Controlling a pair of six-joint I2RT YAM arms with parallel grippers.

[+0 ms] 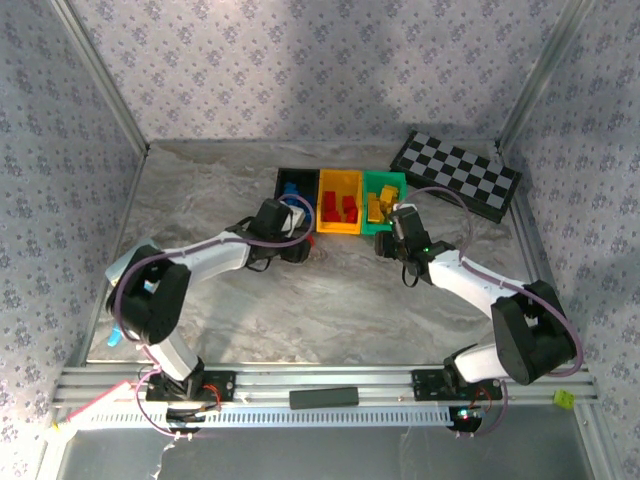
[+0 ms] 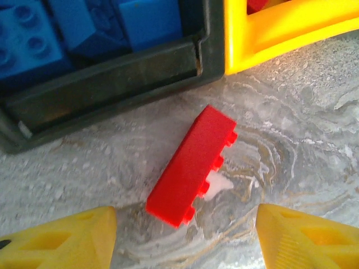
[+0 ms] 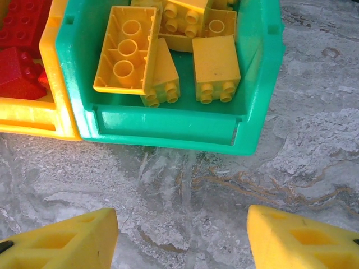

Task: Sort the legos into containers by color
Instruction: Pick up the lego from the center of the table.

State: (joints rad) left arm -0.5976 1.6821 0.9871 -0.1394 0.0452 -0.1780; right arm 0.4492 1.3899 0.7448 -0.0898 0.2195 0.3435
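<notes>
- Marbled grey-and-tan stone pattern covers the worktop (image 3: 314,145); its surface looks matte and slightly grainy.
- Three glossy moulded-plastic bins stand joined in a row: the black bin (image 2: 112,75), the yellow-orange bin (image 2: 269,42) and the green bin (image 3: 168,126), each rectangular and open-topped with a lower front wall.
- Blue bricks (image 2: 33,33), smooth with round studs, fill the black bin.
- Red bricks (image 3: 19,25) lie in the yellow-orange bin.
- Yellow bricks (image 3: 216,67) are piled in the green bin; one lies upside down, showing its hollow underside with round tubes.
- One red brick (image 2: 192,166), long and narrow, lies on its side on the worktop, its long axis running from 7 to 1 o'clock in the left wrist view and its studs facing 4 o'clock.
- The left claw (image 2: 186,238) is spread, its yellow wedge-shaped fingers (image 2: 61,241) pinching nothing; the red brick sits at 12 o'clock of the gap, apart from both fingers, with the black bin's front wall just beyond it at 11 o'clock.
- The right claw (image 3: 182,238) is also spread and empty above bare worktop, the green bin at its 12 o'clock.
</notes>
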